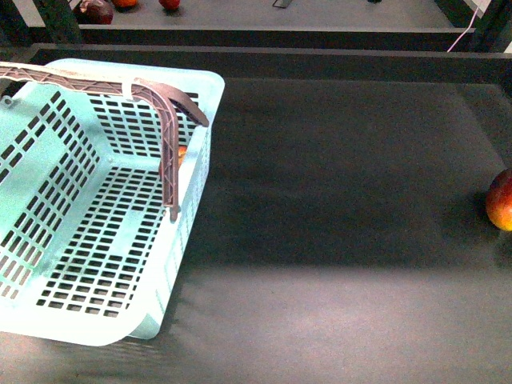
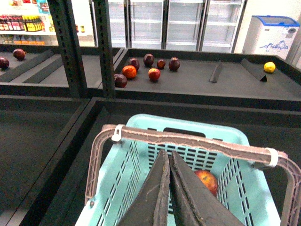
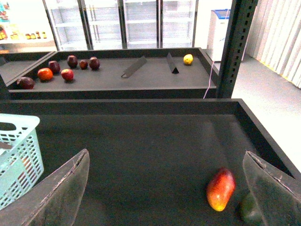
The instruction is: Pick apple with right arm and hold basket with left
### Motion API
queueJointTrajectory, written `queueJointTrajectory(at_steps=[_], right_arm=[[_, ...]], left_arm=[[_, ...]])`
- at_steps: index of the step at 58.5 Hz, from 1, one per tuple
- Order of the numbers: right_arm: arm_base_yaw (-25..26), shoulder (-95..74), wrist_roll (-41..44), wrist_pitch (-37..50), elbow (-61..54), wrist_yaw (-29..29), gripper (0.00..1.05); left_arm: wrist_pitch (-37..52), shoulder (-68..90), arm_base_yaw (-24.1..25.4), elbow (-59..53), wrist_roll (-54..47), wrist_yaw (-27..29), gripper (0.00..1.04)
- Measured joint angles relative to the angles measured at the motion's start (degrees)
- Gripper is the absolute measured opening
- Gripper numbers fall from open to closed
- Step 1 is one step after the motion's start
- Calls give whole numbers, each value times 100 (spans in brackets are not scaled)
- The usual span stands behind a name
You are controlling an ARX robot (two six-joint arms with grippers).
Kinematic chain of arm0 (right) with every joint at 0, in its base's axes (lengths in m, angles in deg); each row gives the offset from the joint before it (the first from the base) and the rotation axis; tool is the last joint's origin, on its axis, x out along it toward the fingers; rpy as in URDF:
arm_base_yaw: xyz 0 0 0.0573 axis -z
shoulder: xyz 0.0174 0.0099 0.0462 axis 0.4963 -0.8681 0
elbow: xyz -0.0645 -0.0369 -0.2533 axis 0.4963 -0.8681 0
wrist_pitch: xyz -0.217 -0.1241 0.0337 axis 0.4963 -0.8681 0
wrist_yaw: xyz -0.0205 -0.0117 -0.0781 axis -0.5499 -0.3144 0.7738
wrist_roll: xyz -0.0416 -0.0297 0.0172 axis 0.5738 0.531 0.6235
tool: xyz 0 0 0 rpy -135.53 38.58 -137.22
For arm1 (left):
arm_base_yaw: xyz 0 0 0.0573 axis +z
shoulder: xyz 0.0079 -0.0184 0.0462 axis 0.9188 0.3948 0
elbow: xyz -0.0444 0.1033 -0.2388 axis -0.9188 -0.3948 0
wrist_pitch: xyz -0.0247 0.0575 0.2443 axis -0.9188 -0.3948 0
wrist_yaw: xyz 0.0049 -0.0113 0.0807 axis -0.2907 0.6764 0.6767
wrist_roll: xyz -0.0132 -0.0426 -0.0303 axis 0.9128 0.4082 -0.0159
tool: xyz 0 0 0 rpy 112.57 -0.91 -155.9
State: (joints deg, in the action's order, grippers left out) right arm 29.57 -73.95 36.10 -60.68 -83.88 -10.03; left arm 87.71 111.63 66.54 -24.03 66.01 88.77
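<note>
We see an apple (image 2: 207, 181) lying inside the basket (image 1: 104, 240), against its right wall; in the front view only a sliver of it shows behind the handles (image 1: 170, 152). Whether it is the deep red one we cannot tell. The basket stands on the left side of the dark worktop (image 1: 336, 208), its brownish handles upright and bound by a white tie (image 2: 117, 133).

Our left fingers (image 2: 167, 188) hang above the basket, pressed together with nothing between them. Our right fingers (image 3: 164, 188) are spread wide and hold nothing. Near the right one, a red-and-yellow fruit (image 3: 220, 189) lies at the worktop's right edge, well apart from the basket.

On the shelf (image 3: 141, 75) beyond lie several dark red and orange fruits (image 3: 56, 70) and a yellow one (image 3: 188, 59).
</note>
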Motion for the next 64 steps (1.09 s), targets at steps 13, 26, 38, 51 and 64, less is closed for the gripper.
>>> queueJointTrajectory(at_steps=[13,26,38,51,64], right_arm=[[0,0,0,0,0,0,96],[0,0,0,0,0,0,96],[0,0,0,0,0,0,96],[0,0,0,0,0,0,96],[0,0,0,0,0,0,96]], left_arm=[[-911,-1045,0,-92,-7,-2,3],[-1742,-1945,0,-94,-17,-2,3],[-2302,-2527,0,-94,-17,-2,3],[-2815,-3049,0,-94,-20,-2,3],[-3193,-3434,0,-94,-20,-2,3]])
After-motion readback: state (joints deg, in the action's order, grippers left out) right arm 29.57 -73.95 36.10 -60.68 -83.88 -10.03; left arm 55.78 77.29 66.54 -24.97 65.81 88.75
